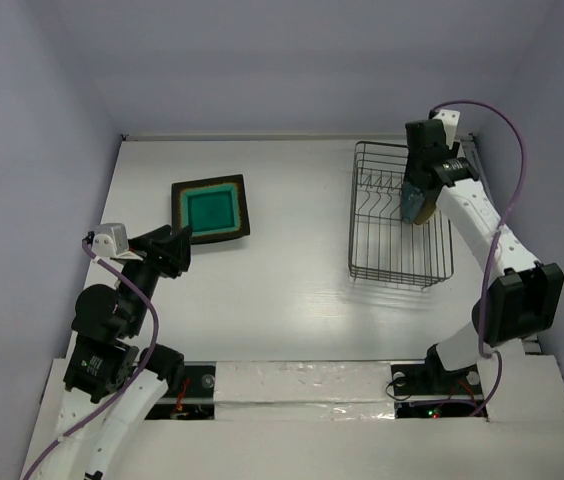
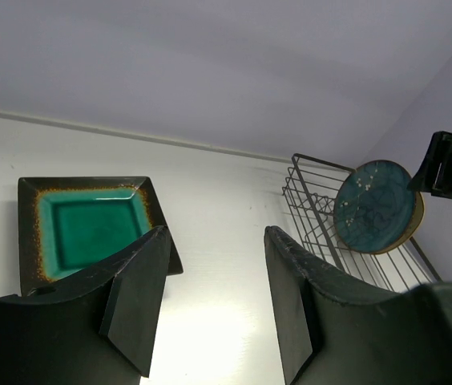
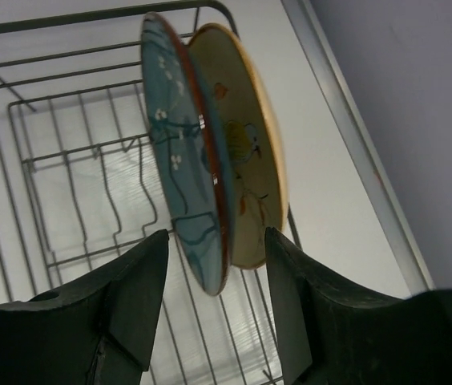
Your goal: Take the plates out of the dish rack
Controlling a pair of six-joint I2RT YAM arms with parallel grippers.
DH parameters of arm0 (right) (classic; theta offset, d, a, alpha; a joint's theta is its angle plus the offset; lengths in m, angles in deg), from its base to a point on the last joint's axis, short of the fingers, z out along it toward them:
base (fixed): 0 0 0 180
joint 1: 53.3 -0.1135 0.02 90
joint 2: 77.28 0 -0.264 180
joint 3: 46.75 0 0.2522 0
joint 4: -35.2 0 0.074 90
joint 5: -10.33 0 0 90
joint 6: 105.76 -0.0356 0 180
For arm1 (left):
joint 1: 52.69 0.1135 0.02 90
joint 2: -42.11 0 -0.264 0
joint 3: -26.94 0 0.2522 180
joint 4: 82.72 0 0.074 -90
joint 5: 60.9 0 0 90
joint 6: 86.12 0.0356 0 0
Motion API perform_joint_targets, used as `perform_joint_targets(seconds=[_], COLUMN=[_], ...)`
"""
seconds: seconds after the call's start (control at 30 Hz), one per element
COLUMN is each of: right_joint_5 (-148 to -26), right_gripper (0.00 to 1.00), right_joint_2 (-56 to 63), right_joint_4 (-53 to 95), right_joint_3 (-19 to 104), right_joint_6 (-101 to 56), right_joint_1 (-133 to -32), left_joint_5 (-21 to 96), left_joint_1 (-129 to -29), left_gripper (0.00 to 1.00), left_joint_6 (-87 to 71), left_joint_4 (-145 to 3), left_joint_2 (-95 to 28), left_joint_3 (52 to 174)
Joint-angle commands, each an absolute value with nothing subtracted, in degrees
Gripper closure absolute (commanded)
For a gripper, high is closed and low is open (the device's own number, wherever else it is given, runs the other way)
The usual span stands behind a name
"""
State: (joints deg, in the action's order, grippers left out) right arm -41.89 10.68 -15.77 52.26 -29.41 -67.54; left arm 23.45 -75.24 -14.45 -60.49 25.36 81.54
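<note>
The dark wire dish rack [image 1: 353, 215] stands at the back right. Three round plates stand on edge in it, side by side: a blue one with white blossoms [image 3: 182, 176], another blue one and a tan one [image 3: 250, 160]. My right gripper [image 3: 216, 241] is open, with one jaw on each side of the plates' near edge and not touching them. The dark-rimmed teal square plate [image 1: 210, 208] lies flat on the table at the left. My left gripper [image 2: 214, 297] is open and empty, just in front of the teal plate [image 2: 90, 224]. No black square plates show.
The rest of the rack [image 3: 74, 151] holds only bare wires and prongs. White walls close in the table on the back and both sides. The rack stands close to the right wall. The left wrist view shows the rack [image 2: 310, 216] and a blue plate [image 2: 377, 206].
</note>
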Motion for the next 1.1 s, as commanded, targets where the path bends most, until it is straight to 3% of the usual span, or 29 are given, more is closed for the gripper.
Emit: perform_joint_targets(seconds=[0.0,0.23,0.33,0.37,0.47,0.5,0.63,1.07], right_joint_5=[-40.5,-42.1,-40.6,-40.1,-39.2,-38.4,-38.2,-31.6], right_gripper=[0.43,0.5,0.62,0.7,0.74,0.83,1.0,1.0], right_joint_2=[11.7,18.5,20.6,20.8,20.7,20.5,16.3,8.6], right_joint_4=[-15.2,-13.6,-14.2,-14.2,-14.8,-15.6,-15.3,-17.8], right_joint_3=[55.1,58.3,60.8,61.1,61.5,61.6,60.4,67.9], right_joint_6=[-28.3,-27.8,-27.2,-26.8,-25.2,-25.2,-24.7,-20.6], right_joint_1=[-65.9,-64.2,-64.2,-64.2,-64.2,-64.2,-64.2,-70.1], left_joint_5=[23.6,23.7,23.6,23.5,23.4,23.3,23.3,23.6], left_joint_1=[-75.6,-75.6,-75.6,-75.6,-75.6,-75.6,-75.6,-75.6], left_gripper=[0.52,0.52,0.52,0.52,0.52,0.52,0.52,0.52], left_joint_6=[-14.3,-14.2,-14.2,-14.2,-14.1,-14.1,-14.1,-14.2], left_joint_4=[-62.8,-62.9,-62.8,-62.8,-62.8,-62.7,-62.7,-63.0], left_joint_2=[25.7,25.3,25.3,25.2,25.4,25.5,25.5,25.1], left_joint_3=[81.5,81.5,81.5,81.5,81.6,81.6,81.6,81.5])
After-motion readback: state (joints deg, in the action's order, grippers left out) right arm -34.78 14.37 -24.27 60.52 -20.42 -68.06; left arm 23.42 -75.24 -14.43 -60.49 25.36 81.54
